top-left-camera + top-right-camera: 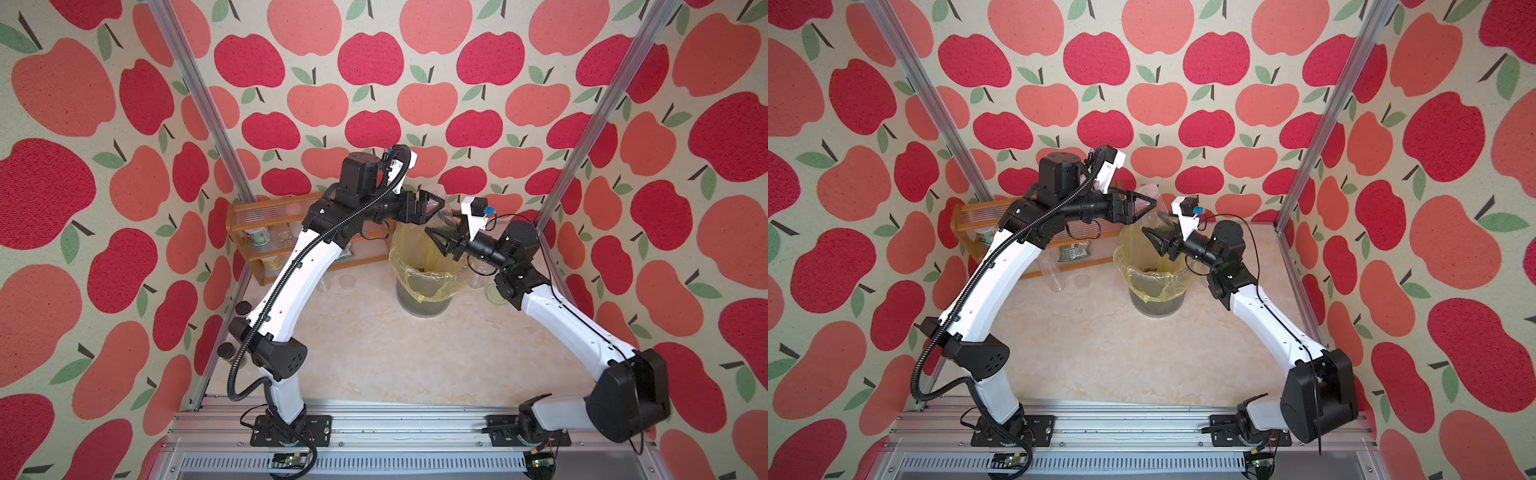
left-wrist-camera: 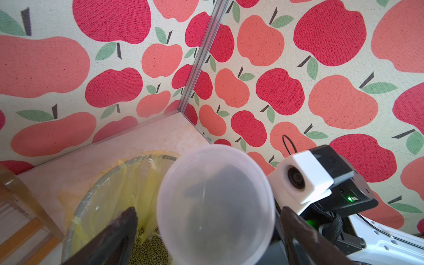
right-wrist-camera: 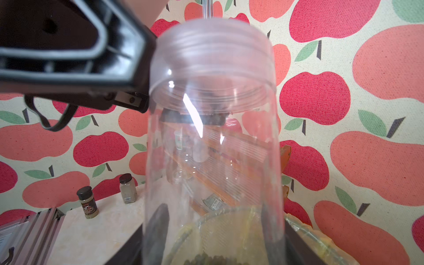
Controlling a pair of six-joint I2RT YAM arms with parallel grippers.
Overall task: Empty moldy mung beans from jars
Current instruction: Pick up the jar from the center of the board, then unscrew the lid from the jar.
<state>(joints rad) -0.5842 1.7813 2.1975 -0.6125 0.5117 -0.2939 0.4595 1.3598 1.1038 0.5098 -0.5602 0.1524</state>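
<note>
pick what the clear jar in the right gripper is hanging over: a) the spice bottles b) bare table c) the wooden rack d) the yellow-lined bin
d: in a top view the right gripper holds the jar above the yellow-lined bin, and the right wrist view shows the bin's rim just beneath the jar.

Walls [image 1: 374, 62]: cream weave printed with red and coral apples, green leaves, dark stems. Tabletop [image 1: 374, 353]: pale beige marbling. Bin [image 1: 422, 305]: smoky grey; liner [image 1: 409, 253] was translucent yellow. Mung beans [image 2: 149, 247]: olive green. Jar [image 3: 213, 160]: clear; lid [image 2: 215, 202] frosted white. Rack [image 1: 270, 204], 10 o'clock from bin: orange-brown wood. Arms [image 1: 291, 282]: white shells, black joints. Spice bottles [image 3: 88, 202], 8 o'clock on tabletop: dark lids.
</note>
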